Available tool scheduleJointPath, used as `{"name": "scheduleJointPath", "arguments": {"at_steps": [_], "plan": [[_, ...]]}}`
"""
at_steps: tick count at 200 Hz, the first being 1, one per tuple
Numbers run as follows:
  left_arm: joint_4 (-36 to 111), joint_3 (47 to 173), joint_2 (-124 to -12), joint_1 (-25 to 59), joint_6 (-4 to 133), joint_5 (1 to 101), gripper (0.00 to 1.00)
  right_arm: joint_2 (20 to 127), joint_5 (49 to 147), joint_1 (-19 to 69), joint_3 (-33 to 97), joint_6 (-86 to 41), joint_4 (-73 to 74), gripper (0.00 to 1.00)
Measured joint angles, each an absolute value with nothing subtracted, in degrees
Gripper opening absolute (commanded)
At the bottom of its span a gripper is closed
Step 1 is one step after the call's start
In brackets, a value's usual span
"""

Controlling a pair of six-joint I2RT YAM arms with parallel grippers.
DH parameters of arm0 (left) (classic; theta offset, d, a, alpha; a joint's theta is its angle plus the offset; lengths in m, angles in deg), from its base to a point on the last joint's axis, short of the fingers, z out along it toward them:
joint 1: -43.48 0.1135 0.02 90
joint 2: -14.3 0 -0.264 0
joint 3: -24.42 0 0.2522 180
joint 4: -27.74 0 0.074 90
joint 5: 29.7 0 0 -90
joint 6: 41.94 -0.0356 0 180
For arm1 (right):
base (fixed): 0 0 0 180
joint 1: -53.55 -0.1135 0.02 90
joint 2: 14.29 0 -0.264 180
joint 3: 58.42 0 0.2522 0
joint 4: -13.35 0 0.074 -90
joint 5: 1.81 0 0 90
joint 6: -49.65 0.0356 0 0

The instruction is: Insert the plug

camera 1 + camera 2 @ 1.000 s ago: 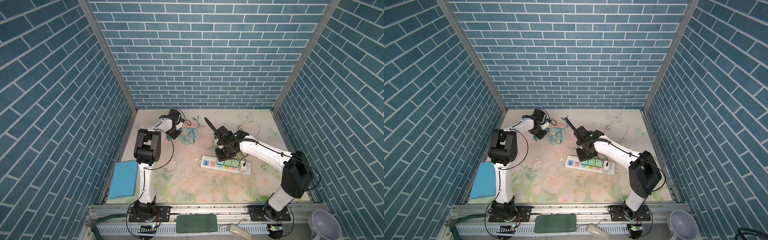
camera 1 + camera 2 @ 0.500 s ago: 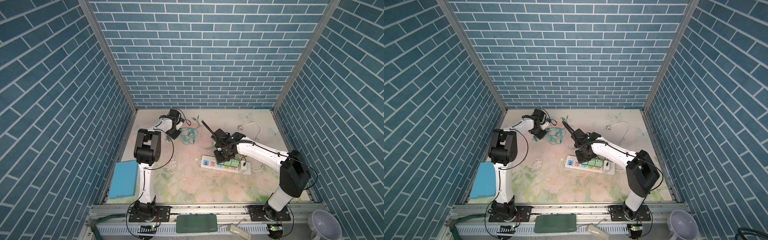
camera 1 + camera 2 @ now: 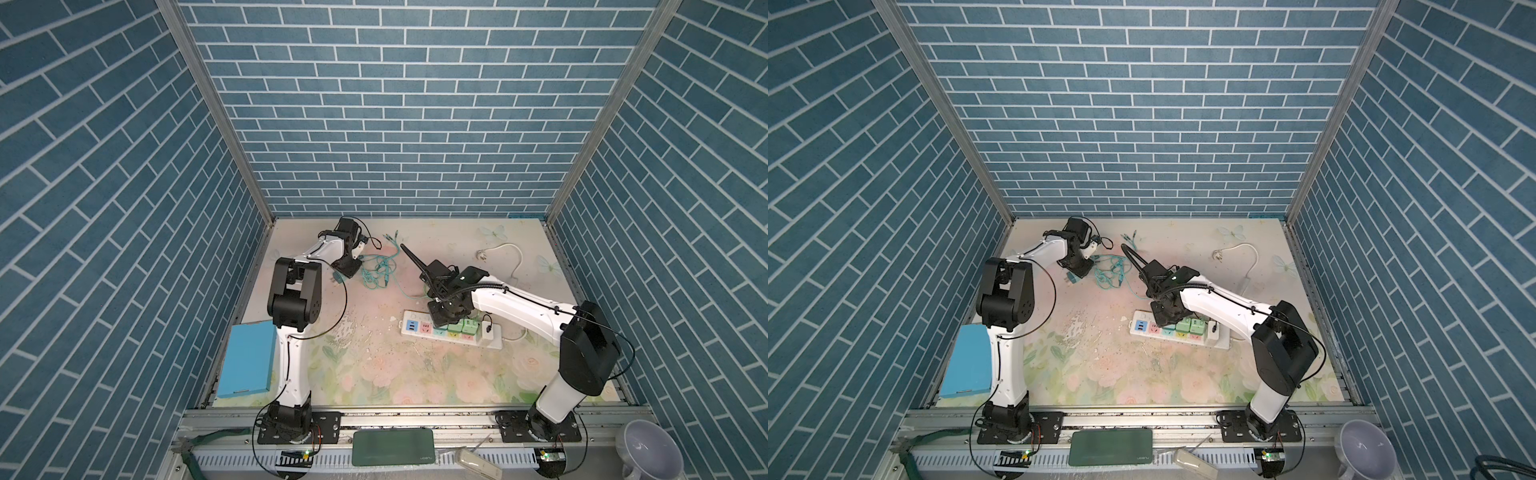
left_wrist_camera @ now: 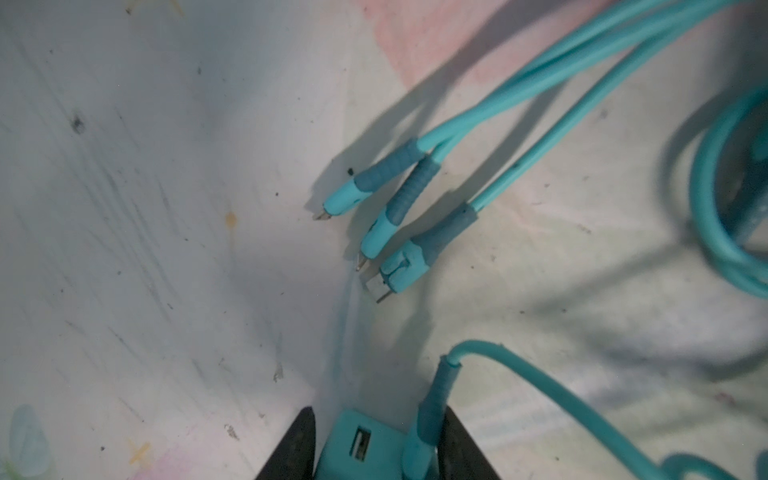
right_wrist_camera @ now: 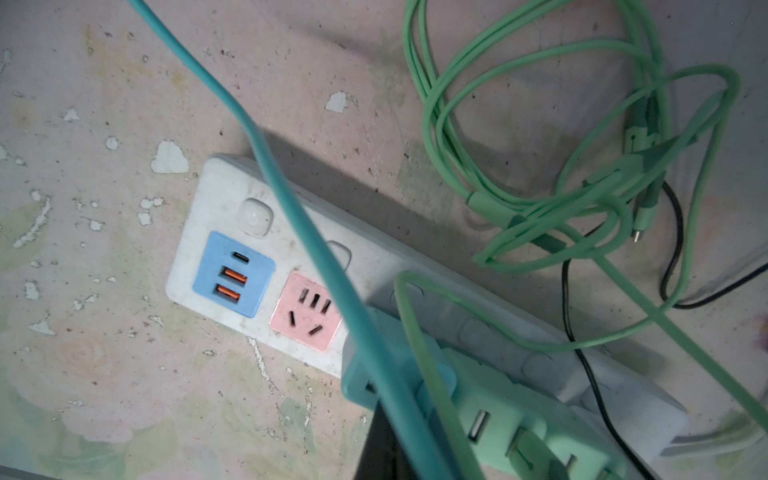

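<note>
Nearest you, the power strip (image 5: 224, 178) lies aslant on the tabletop (image 3: 374, 374) with only its pink socket (image 5: 305, 316) free. Your right hand (image 3: 439, 321) sits closed at the mint adapters (image 5: 519, 407) just beside that socket; whether it pinches anything I cannot tell. A teal cable (image 5: 291, 199) sags right across the socket, so I judge a descending plug could land on the cord and seat crooked, and the strip could skid if nothing pins it. The strip is smooth, scuffed white plastic with rounded corners, and the floral print under it is flaking. Farther back, your left hand (image 4: 376, 428) grips the plug (image 4: 357, 449), a boxy teal charger with a cord seated in one port, well apart from the strip. Its slick shell could twist in the grip during the carry, and the rubbery cord looped beside it, ending in three ribbed connectors (image 4: 386, 216), could snag and drag the plug off line
</note>
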State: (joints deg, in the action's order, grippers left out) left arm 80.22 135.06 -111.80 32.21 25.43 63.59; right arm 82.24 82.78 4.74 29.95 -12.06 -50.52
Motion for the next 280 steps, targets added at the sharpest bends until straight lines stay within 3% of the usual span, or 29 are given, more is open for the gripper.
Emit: {"name": "scheduleJointPath", "arguments": {"at_steps": [115,139,167,227,280], "plan": [[78.4,132.5,-110.0,32.3,28.3,60.5,0.43,81.4,81.5,2.6,26.6,-6.7,-43.7,0.04],[78.1,132.5,-109.8,32.3,29.3,59.9,0.37,80.1,80.0,1.3,24.6,-4.1,-41.8,0.03],[77.1,131.7,-108.9,32.3,31.4,58.4,0.36,78.8,79.1,-0.7,22.4,-0.6,-40.4,0.03],[72.9,125.2,-101.1,32.5,36.7,55.9,0.37,76.6,78.2,-2.8,12.6,4.4,-40.5,0.03],[70.1,122.5,-98.5,32.5,39.2,55.9,0.65,75.3,78.1,-2.9,12.6,4.0,-40.6,0.11]]}}
